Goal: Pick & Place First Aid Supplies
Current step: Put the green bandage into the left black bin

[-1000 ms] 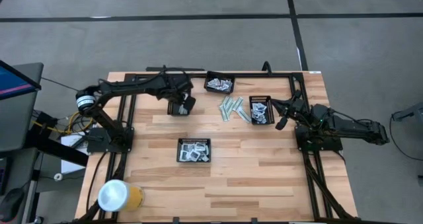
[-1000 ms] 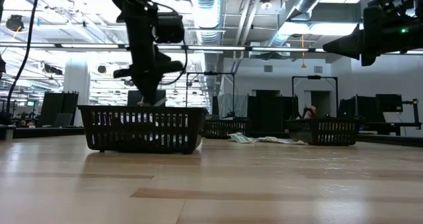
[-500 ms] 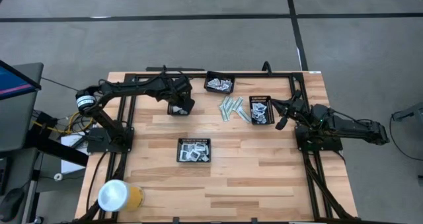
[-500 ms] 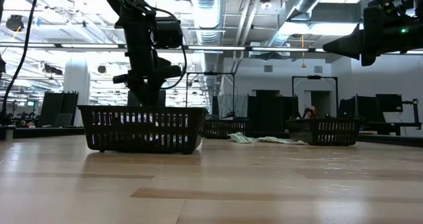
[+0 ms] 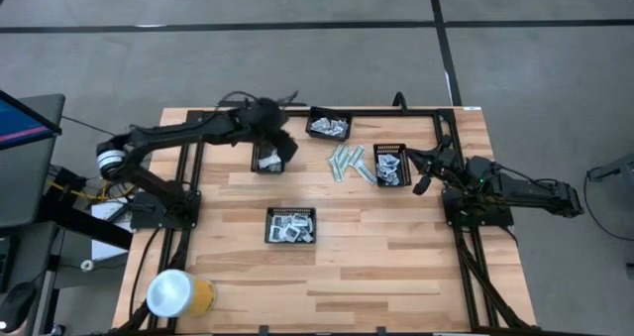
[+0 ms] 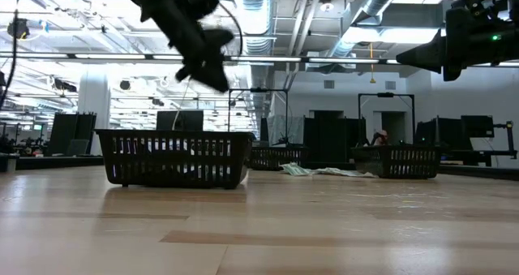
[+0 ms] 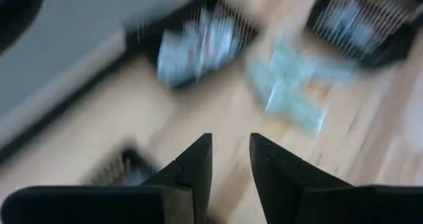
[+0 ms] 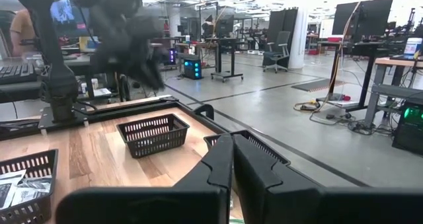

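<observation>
Wooden surface [image 5: 396, 247] carries four mesh trays. Left gripper [image 5: 280, 154] has lifted off the left tray [image 5: 264, 162], jaws now apart and empty, indicating a completed drop. Right gripper [image 5: 424, 172] waits, jaws together.

The left gripper [image 5: 280, 150] is seen just beside a black mesh tray [image 5: 265, 160], with loose pale strips [image 5: 349, 164] well apart from its fingers. The right gripper [image 5: 424, 172] is held near another sachet-filled tray [image 5: 391, 165].
</observation>
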Motion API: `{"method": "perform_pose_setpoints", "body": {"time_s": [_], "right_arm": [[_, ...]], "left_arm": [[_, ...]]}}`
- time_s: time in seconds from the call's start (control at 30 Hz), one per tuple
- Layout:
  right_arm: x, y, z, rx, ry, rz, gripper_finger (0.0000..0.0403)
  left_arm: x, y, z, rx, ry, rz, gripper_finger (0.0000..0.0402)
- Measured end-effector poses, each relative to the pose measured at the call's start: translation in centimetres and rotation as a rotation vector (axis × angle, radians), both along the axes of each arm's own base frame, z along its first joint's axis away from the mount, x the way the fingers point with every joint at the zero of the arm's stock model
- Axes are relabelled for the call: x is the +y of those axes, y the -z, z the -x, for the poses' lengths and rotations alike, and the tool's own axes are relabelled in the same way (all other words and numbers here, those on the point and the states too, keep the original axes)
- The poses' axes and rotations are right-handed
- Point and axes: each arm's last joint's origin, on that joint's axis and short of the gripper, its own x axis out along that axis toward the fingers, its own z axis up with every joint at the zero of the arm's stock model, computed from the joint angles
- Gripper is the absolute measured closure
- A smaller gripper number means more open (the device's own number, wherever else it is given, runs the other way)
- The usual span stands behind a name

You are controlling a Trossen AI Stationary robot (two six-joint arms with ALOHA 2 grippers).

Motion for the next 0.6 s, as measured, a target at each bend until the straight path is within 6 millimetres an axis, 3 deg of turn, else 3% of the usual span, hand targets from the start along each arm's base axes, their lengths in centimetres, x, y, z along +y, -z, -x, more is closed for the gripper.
{"method": "perform_pose_setpoints", "body": {"time_s": [0.2,0.37,0.6], "right_arm": [[0.0,0.0,0.0,-0.004,0.001,0.001,0.0395],[0.0,-0.5,0.0,-0.059,-0.004,-0.010,0.0395],[0.2,-3.0,0.6,-0.502,-0.070,-0.241,0.0395]], "left_arm": [[-1.0,-2.8,1.5,-0.199,0.169,-0.150,0.0300],[-1.8,-1.5,2.7,-0.313,0.231,-0.161,0.0300],[-2.3,0.3,3.7,-0.577,0.196,-0.159,0.0300]]}}
